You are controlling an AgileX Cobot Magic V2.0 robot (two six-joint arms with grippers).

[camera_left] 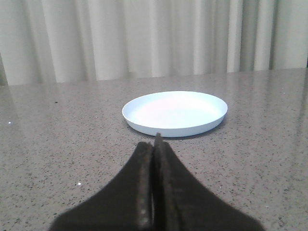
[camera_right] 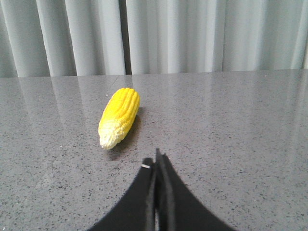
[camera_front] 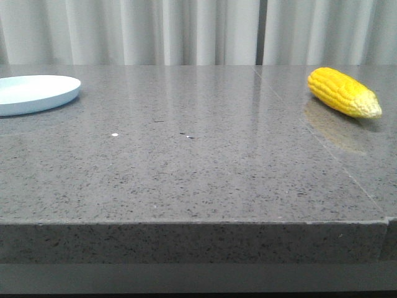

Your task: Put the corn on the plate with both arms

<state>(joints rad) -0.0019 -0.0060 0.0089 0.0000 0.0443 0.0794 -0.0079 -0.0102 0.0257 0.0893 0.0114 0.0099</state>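
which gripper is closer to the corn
Right. The right gripper faces the corn with a short stretch of table between them; the left gripper faces the plate at the table's far left.

L gripper (camera_left: 155, 144) & R gripper (camera_right: 157, 159): both fully closed, empty.

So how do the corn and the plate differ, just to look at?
The corn is bright yellow and knobbly; the plate is plain pale blue and smooth. The corn is a long tapering cob lying on its side; the plate is round, flat and shallow. Corn sits far right, plate far left. Both rest untouched on the grey table.
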